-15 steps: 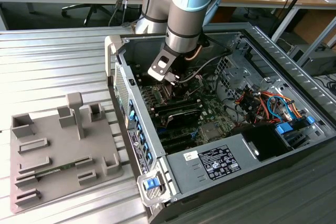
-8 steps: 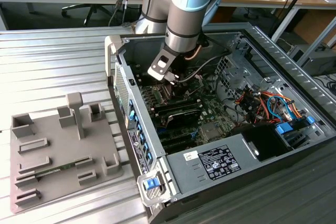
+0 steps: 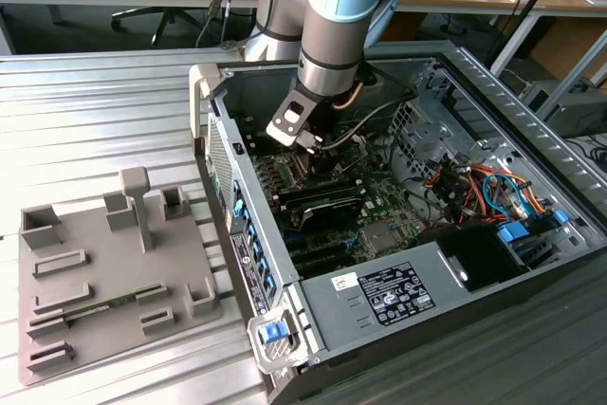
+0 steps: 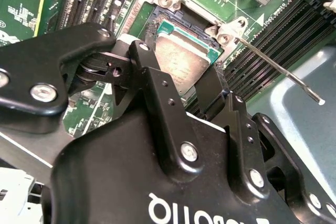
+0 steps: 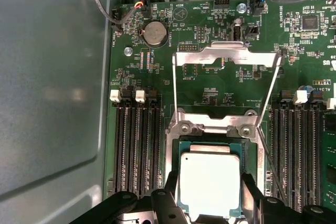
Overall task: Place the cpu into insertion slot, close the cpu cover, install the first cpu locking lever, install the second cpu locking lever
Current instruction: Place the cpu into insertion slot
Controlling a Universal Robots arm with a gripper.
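Observation:
The cpu point(image 5: 210, 179), a square chip with a dull silver top, is held just over the insertion slot point(image 5: 212, 125), its green edge not yet seated inside the silver rim. My gripper point(image 5: 209, 184) straddles it, one black finger against each of two opposite sides, shut on the chip. In the second wrist view the cpu point(image 4: 178, 64) shows between the fingers point(image 4: 149, 85). The cpu cover point(image 5: 226, 56) is swung open and stands back from the socket. Two thin locking levers point(image 5: 174, 87) are raised on either side; one lever rod point(image 4: 278, 69) sticks out free. In the exterior view the gripper point(image 3: 308, 144) is low inside the computer case point(image 3: 379, 301).
Long black memory slots point(image 5: 134, 145) flank the socket on both sides. Cables point(image 3: 484, 187) and a blue drive bay lie at the exterior view's right inside the case. A grey fixture plate point(image 3: 104, 272) with pegs sits outside the case at the exterior view's left.

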